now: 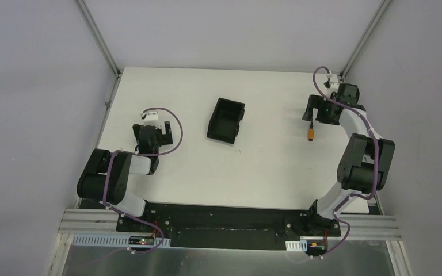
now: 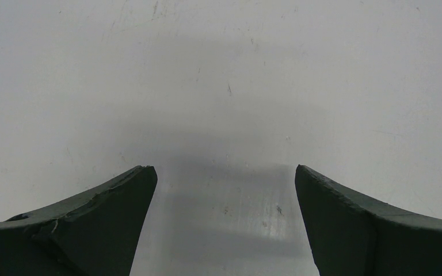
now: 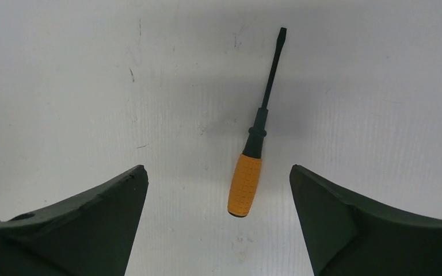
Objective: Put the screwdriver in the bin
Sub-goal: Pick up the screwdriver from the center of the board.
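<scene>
Approach stage: right gripper [image 3: 218, 172] poised over the screwdriver [image 3: 255, 135], grasp not yet made.

The screwdriver lies flat on the white table [image 1: 265, 167], on its right side and well apart from the bin [image 1: 225, 122], which stands near the table's middle with nothing visible inside. In the right wrist view the orange handle sits between the fingers, shaft pointing away; the jaws stand wide apart and touch nothing. The left gripper [image 2: 224, 169] is also spread apart over bare surface, holding nothing, on the far side of the bin from the tool. Judgement: the next move calls for a descent onto the handle and a firm closure across it, then a carry leftward to the bin.
</scene>
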Tool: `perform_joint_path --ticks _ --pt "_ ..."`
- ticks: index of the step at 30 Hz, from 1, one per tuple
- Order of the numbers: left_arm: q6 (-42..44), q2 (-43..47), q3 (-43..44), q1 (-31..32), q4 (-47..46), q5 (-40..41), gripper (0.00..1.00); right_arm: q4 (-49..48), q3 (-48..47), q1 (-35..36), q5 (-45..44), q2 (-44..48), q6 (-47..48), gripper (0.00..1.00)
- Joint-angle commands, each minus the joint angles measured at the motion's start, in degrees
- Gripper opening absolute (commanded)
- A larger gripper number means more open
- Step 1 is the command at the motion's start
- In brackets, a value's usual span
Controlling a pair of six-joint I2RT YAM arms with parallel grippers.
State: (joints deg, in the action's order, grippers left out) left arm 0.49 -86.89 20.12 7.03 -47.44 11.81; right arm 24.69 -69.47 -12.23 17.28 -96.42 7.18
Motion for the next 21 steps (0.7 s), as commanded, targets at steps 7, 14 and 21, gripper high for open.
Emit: perform_joint_path --ticks 7,14,21 --pt "-0.4 0.66 0.72 -0.45 -0.75 -0.58 0.99 2.34 -4.55 2.27 -7.41 -5.83 -3.16 0.96" --pt "-0.4 0.69 0.71 -0.39 -0.79 -0.6 0.99 2.87 -4.49 2.71 -9.56 -9.44 -3.19 0.96" --pt "-0.4 0.63 0.71 -0.44 -0.76 -0.61 0.99 4.97 -5.22 3.25 -12.35 -12.21 -2.65 0.88"
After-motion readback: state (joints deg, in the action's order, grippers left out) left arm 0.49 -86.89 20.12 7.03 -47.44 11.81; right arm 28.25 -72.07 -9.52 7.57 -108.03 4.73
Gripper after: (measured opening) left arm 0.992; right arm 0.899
